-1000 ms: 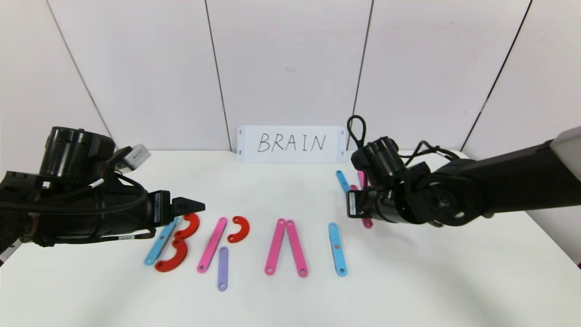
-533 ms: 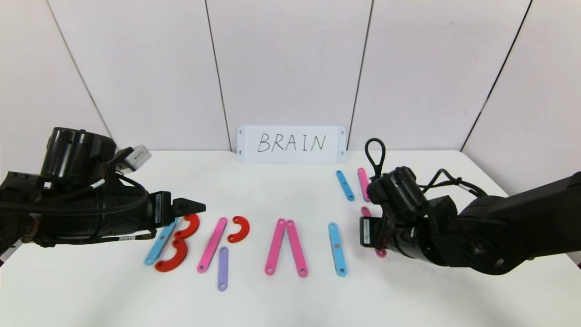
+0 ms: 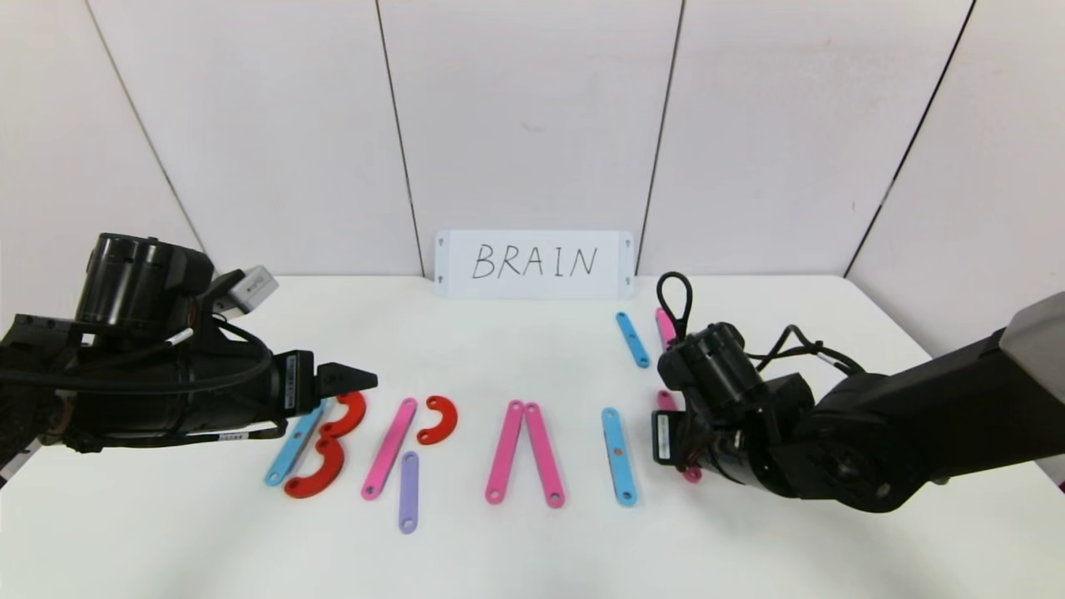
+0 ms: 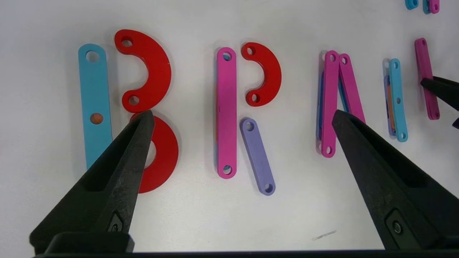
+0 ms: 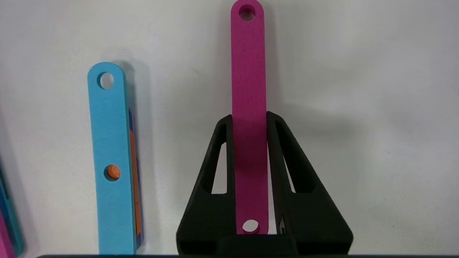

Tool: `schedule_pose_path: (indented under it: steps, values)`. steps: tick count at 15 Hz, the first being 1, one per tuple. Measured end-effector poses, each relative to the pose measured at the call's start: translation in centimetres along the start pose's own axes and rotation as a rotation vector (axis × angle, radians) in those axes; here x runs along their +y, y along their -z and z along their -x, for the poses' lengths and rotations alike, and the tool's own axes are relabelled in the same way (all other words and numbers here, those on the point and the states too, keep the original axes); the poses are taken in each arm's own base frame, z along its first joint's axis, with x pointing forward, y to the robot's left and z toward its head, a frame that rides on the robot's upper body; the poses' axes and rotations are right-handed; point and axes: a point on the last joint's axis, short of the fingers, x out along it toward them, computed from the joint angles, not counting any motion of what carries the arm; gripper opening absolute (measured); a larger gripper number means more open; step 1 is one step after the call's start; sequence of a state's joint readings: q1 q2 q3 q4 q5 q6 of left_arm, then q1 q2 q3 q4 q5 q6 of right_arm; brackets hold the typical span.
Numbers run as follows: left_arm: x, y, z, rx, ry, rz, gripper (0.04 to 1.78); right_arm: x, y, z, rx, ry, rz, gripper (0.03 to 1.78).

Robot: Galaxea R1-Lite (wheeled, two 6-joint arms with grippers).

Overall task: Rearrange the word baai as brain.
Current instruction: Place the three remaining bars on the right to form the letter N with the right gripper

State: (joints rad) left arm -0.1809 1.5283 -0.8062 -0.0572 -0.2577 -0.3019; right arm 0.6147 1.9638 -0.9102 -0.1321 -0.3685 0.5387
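Head view: on the worktop point(image 3: 532, 549), three red arcs point(image 3: 318, 476), four pink strips point(image 3: 388, 448), three blue point(image 3: 619, 456), one purple point(image 3: 408, 491).

Left wrist: my left gripper point(image 4: 236, 118) spread above B-R.

Right wrist: my right gripper point(image 5: 250, 120) pinching a pink strip point(image 5: 248, 61) beside the I.

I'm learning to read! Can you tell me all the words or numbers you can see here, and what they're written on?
"BRAIN": handwritten in black on the white card standing at the back of the table.
"BRAI": not written but laid out, the plastic pieces on the table shape these letters so far.
Small white labels on the left arm and right arm: too small to read.
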Motion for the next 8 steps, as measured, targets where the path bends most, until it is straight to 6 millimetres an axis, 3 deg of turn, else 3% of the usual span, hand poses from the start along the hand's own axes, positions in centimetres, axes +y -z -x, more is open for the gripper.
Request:
schedule_pose_path:
  steps: [3, 8]
  values:
    - [0.00, 0.01, 0.00, 0.000, 0.000, 0.000, 1.73, -0.10, 0.15, 0.01, 0.004, 0.003, 0.002, 0.62]
    - [0.01, 0.03, -0.02, 0.002, 0.000, 0.000, 1.73, -0.36, 0.02, 0.25, -0.002, 0.006, -0.006, 1.43]
